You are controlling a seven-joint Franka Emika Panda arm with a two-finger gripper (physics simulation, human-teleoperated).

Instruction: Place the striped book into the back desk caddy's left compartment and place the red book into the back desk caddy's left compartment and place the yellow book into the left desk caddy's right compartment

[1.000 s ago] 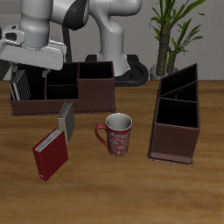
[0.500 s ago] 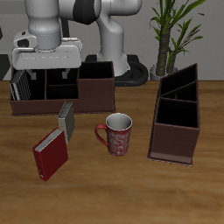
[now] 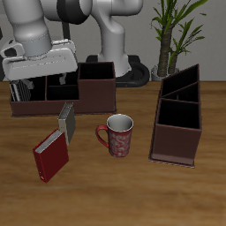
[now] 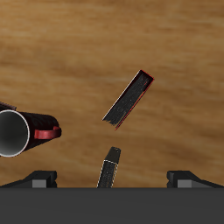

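- Step in hand, as judged: 1 of 3 books, the striped book (image 3: 19,86), already stands in the back desk caddy's left compartment (image 3: 26,89), so the red book (image 3: 50,157) is the likely next pick.
- End effector (image 3: 40,71): it hovers above the back caddy; in the wrist view only 2 dark finger bases show at the frame edge, well apart, with nothing held between them, so the fingers read as spread and empty.
- Good execution: travel toward the tabletop's (image 3: 132,190) front edge, centre over the red book, turn the wrist so the fingers straddle its thin dimension, then descend straight.
- Hazard: the yellow book (image 3: 66,122) stands just beside the red book, at about 1 o'clock from it; a skewed descent could topple it.
- Red book, appearance: plain dark-red cover, squarish, tilted, pale page edge visible.
- Red book in the wrist view (image 4: 129,99): a slim dark slab with a red rim, set diagonally.
- Mug (image 3: 117,135): at 3 o'clock from the red book, clear of the path.
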